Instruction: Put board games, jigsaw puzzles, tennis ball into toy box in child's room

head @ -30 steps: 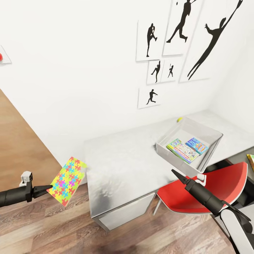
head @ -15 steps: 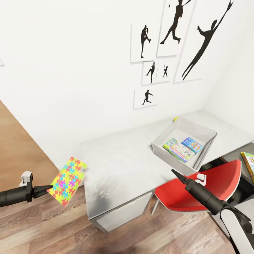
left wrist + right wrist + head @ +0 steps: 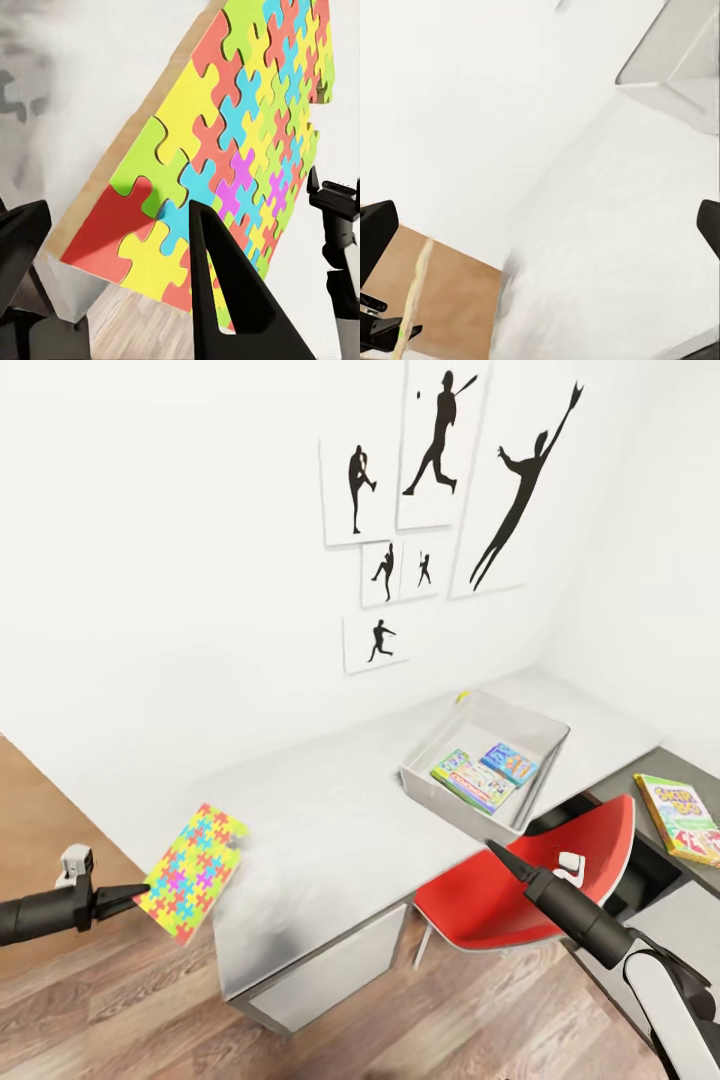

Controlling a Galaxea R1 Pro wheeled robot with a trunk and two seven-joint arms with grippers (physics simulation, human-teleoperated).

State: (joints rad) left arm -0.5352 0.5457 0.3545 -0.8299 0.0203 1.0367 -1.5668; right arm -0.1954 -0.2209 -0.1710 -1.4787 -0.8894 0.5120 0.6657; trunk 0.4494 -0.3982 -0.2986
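My left gripper [image 3: 143, 890] is shut on the lower edge of a jigsaw puzzle [image 3: 193, 872], held tilted in the air off the left end of the table [image 3: 330, 810]. In the left wrist view a dark finger [image 3: 217, 300] lies across the puzzle [image 3: 247, 112]. The toy box [image 3: 452, 804] sits on the table and holds a blue board game [image 3: 510, 762] and a green-edged one [image 3: 472, 780]. The tennis ball [image 3: 462, 697] rests behind the box. A Skip-Bo game [image 3: 682, 817] lies on the lower dark section. My right gripper [image 3: 490, 847] hangs open over the chair, empty.
A red chair [image 3: 520, 880] is pushed against the table's front, under my right arm. White walls with black sports silhouettes [image 3: 440, 480] close the corner behind the table. Wooden floor [image 3: 120, 1000] lies below my left arm. The right wrist view looks over the table top [image 3: 607, 247] toward the box corner [image 3: 675, 67].
The whole view has shifted, so the camera moved: table and box slid left in the picture and the Skip-Bo game came into sight. Both arms keep their pose, the puzzle still held.
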